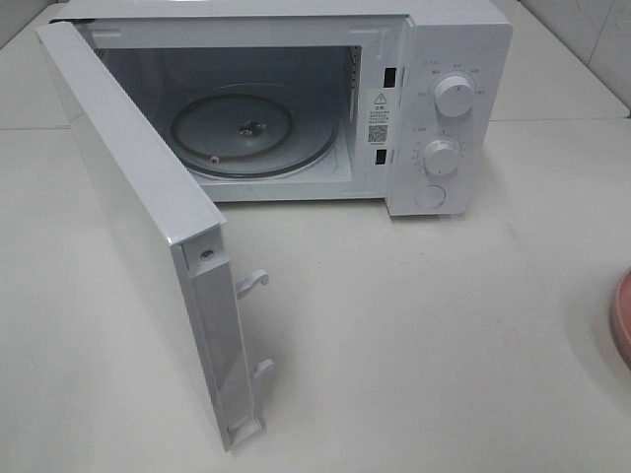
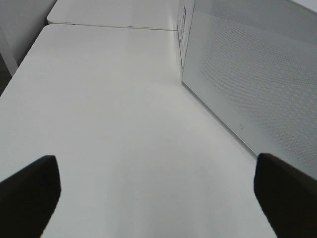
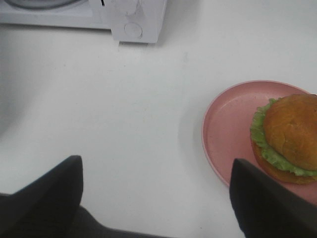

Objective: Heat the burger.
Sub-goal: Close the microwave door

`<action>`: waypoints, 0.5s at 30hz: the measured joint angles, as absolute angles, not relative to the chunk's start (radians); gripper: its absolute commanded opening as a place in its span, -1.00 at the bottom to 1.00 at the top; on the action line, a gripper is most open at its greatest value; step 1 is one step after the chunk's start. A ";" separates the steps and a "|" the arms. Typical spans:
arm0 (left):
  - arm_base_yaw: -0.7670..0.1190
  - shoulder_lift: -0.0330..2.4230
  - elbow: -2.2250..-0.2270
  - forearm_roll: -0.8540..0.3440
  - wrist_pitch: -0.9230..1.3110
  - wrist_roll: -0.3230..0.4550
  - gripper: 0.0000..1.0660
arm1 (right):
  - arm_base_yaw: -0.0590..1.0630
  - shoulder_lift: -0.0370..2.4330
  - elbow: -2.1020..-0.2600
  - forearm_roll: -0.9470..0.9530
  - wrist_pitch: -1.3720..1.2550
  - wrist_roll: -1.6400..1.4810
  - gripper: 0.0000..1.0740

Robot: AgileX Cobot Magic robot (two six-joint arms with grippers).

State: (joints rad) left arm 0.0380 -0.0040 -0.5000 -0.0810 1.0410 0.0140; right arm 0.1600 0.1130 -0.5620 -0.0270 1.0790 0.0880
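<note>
while the microwave door (image 1: 148, 246) stands swung wide at the near left of the counter (image 1: 444, 325), the way into the cavity is clear, the glass turntable (image 1: 254, 130) bare inside. nearest the robot's right side, the right gripper (image 3: 156, 198) hangs above the counter with its fingers spread apart and nothing between them. the burger (image 3: 290, 139) sits on the pink plate (image 3: 230, 129) at the counter's right edge, just off to one side of that gripper, plate rim only peeking into the high view. the burger is round, so no long axis matters. the right arm looks far nearer to it. the left gripper (image 2: 158, 193) is also spread wide and empty, over bare counter beside the door's outer face. farther back, the microwave (image 1: 449, 108) waits.
</note>
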 measured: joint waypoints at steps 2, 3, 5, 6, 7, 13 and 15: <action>0.038 -0.004 -0.500 -0.081 1.041 0.014 0.84 | 0.108 0.043 -0.528 0.000 1.057 0.088 0.42; 0.038 -0.004 -0.500 -0.081 1.041 0.014 0.84 | 0.108 0.043 -0.528 0.000 1.057 0.088 0.42; 0.038 -0.004 -0.500 -0.081 1.041 0.014 0.84 | 0.081 0.001 -0.509 0.006 1.032 0.089 0.42; 0.038 -0.004 -0.500 -0.081 1.041 0.014 0.84 | 0.081 0.001 -0.509 0.006 1.032 0.089 0.42; 0.038 -0.004 -0.500 -0.081 1.041 0.014 0.84 | 0.074 -0.003 -0.506 0.012 1.027 0.089 0.42; 0.038 -0.004 -0.500 -0.081 1.041 0.014 0.84 | 0.055 -0.003 -0.498 0.019 1.014 0.089 0.42; 0.038 -0.004 -0.500 -0.081 1.041 0.014 0.84 | 0.055 -0.003 -0.498 0.021 1.011 0.089 0.42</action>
State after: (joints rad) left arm 0.0380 -0.0040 -0.5000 -0.0810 1.0410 0.0140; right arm 0.0550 -0.0030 -0.4980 0.0210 1.0110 0.0890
